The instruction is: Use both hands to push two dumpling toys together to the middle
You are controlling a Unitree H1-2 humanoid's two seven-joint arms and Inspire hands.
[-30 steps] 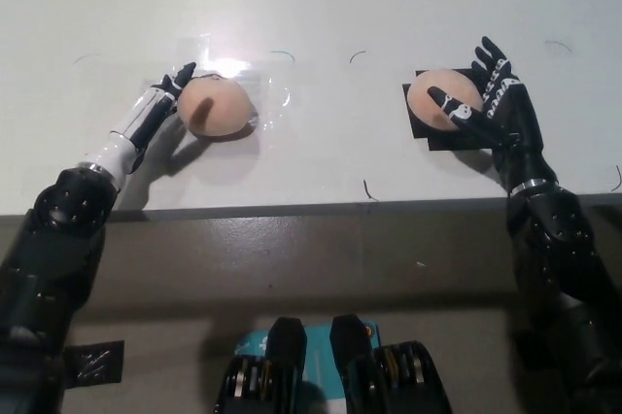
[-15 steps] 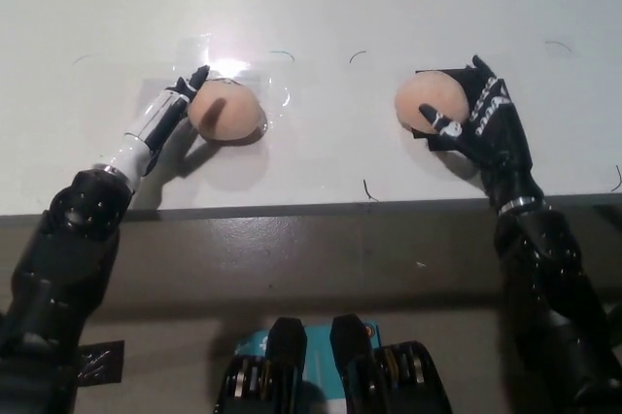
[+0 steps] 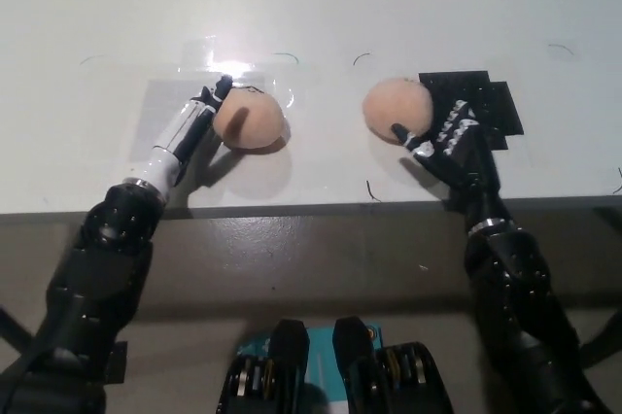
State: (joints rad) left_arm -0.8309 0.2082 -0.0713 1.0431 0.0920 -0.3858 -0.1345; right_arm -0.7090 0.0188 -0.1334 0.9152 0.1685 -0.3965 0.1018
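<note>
We've got the left dumpling (image 3: 249,120) and right dumpling (image 3: 397,111) near mid-surface (image 3: 311,6), still apart. Left robot hand (image 3: 199,115) and right robot hand (image 3: 449,132) press the outer sides, fingers spread, gripping nothing. They look light, soft and rolly, so we'd push low.

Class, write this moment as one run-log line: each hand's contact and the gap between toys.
left hand: against left dumpling toy | right hand: against right dumpling toy | toys: apart on table
</note>
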